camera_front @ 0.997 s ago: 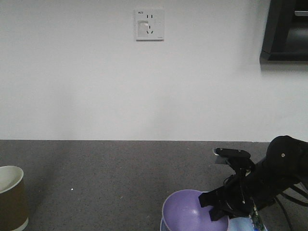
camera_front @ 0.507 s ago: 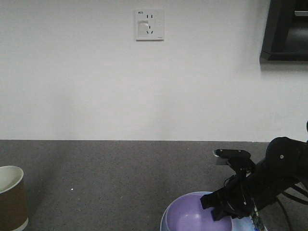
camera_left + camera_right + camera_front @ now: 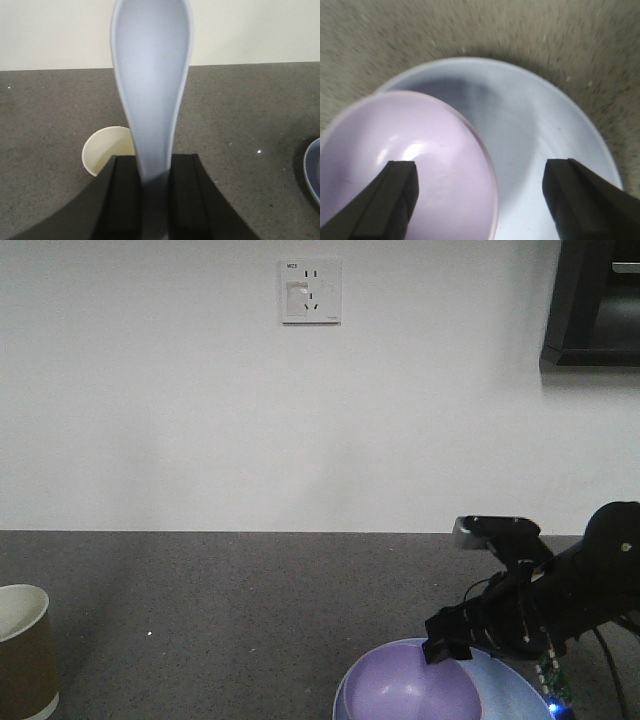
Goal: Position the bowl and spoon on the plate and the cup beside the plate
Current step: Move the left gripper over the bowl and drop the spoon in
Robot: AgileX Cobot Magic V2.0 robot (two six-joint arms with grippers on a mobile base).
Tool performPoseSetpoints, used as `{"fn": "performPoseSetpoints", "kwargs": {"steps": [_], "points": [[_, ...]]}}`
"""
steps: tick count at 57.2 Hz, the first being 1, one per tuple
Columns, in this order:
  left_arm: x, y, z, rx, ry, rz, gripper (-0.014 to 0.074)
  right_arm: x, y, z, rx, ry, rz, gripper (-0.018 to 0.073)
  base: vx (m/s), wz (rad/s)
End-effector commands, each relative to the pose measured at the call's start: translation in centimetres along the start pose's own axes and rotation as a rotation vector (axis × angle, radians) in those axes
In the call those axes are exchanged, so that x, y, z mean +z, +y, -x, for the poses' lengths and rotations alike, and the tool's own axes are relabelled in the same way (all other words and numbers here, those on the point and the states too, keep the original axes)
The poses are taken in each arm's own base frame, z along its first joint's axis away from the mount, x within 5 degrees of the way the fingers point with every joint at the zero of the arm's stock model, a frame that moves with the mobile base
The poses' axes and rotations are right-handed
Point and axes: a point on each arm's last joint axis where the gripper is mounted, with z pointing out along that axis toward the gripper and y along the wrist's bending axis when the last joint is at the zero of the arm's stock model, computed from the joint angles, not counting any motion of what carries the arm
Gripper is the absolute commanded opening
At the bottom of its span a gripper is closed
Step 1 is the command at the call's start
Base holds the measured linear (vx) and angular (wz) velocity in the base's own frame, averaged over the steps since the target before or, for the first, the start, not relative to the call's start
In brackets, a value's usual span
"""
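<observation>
The lavender bowl sits on the left part of the light blue plate, and both show at the bottom of the front view, bowl and plate. My right gripper hangs open just above them, one finger over the bowl and the other over the plate, holding nothing. My left gripper is shut on the handle of the pale blue spoon, scoop pointing away. Below it stands the brown paper cup, also seen at the far left of the front view.
The dark speckled countertop runs back to a white wall with a socket plate. A black fixture hangs at the upper right. The plate's edge shows at the right of the left wrist view.
The right gripper has let go of the bowl and lifted up and to the right. The bowl has sunk lower and now rests on the plate. The cup has not moved.
</observation>
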Motion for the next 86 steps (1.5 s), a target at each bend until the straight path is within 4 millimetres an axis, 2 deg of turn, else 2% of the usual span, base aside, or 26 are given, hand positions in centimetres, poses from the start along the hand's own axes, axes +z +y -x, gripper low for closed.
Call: {"fn": "performPoseSetpoints", "kwargs": {"steps": [1, 6, 16, 22, 27, 34, 44, 50, 61, 74, 86], "points": [[-0.3, -0.4, 1.5, 0.007, -0.094, -0.034, -0.0003, -5.8, 1.2, 1.3, -0.041, -0.209, -0.011, 0.0584, 0.00, 0.00], [1.3, -0.6, 1.5, 0.026, -0.048, -0.073, -0.0003, -9.2, 2.0, 0.6, -0.065, -0.270, -0.008, 0.0584, 0.00, 0.00], [6.9, -1.8, 1.7, 0.032, 0.091, -0.239, 0.0000, -16.2, 3.7, -1.7, -0.112, -0.429, 0.001, 0.0583, 0.00, 0.00], [9.8, -3.1, 2.2, 0.052, 0.198, -0.337, 0.0000, -19.0, 4.2, -2.9, -0.136, -0.505, -0.015, 0.0583, 0.00, 0.00], [11.9, -4.5, 2.7, 0.084, 0.283, -0.393, 0.0000, -20.4, 4.3, -3.7, -0.138, -0.540, -0.035, 0.0583, 0.00, 0.00], [14.2, -7.1, 3.4, 0.145, 0.360, -0.472, 0.0000, -21.2, 4.3, -4.3, -0.144, -0.540, -0.059, 0.0583, 0.00, 0.00], [16.9, -12.0, 3.4, 0.243, 0.445, -0.586, 0.0000, -21.1, 4.0, -4.6, -0.132, -0.518, -0.090, 0.0583, 0.00, 0.00], [18.3, -15.0, 2.8, 0.275, 0.499, -0.640, 0.0000, -21.1, 3.9, -4.7, -0.131, -0.503, -0.103, 0.0583, 0.00, 0.00], [21.0, -19.5, 0.8, 0.340, 0.605, -0.662, 0.0000, -21.0, 3.8, -4.8, -0.135, -0.485, -0.111, 0.0583, 0.00, 0.00], [23.1, -22.6, -2.0, 0.385, 0.692, -0.674, 0.0000, -21.0, 3.7, -4.9, -0.139, -0.478, -0.120, 0.0583, 0.00, 0.00], [23.5, -24.1, -3.3, 0.407, 0.718, -0.690, 0.0017, -21.0, 3.7, -4.9, -0.139, -0.478, -0.120, 0.0583, 0.00, 0.00]]}}
